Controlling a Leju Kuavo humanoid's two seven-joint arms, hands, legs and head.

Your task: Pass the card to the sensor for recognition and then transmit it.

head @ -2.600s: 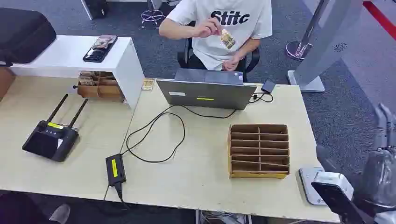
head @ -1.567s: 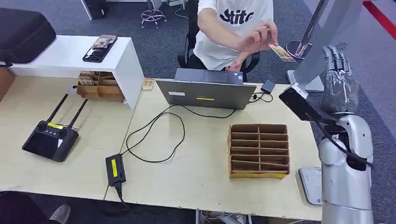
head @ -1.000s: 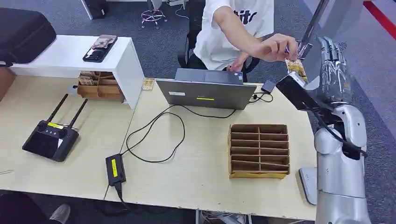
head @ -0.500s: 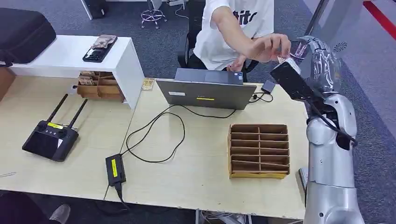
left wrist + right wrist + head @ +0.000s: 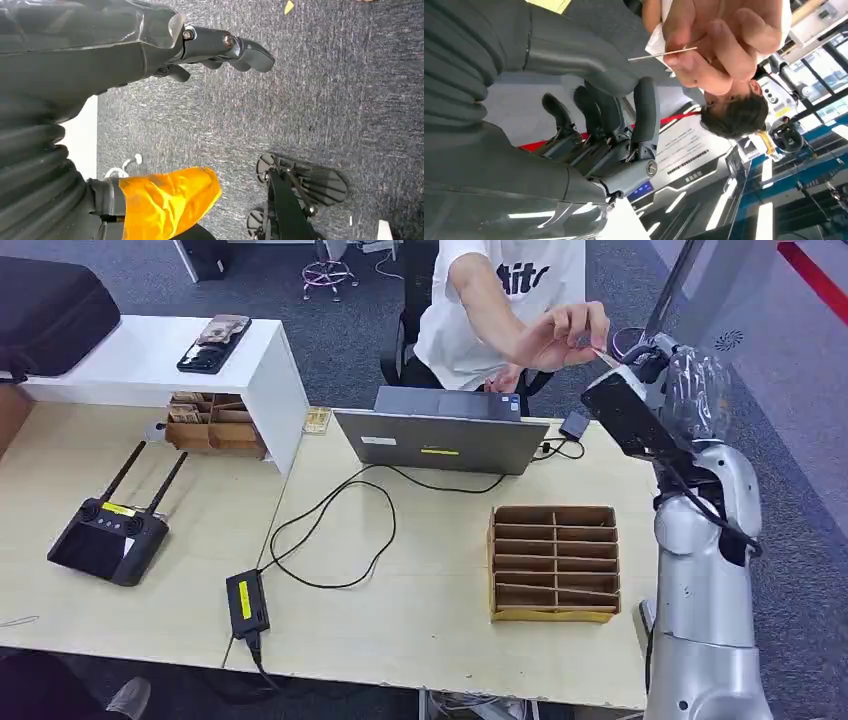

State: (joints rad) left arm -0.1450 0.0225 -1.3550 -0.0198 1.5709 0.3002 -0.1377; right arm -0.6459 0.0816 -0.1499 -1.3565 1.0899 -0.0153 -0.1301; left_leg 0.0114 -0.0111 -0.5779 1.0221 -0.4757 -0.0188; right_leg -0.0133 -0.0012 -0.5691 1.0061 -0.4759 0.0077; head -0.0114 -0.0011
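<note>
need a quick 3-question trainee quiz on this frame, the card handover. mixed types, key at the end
1. True or false: the card lies in the cardboard divider box on the table.
2. Who holds the card? A) a person's hand B) the robot's right hand C) nobody, it lies beside the laptop
3. Fill in: the robot hand raised next to the card is its ___ hand.

Key:
1. False. The card is up in the air, pinched at one end.
2. A.
3. Right. The right hand is close to the card but does not grip it yet.
</note>
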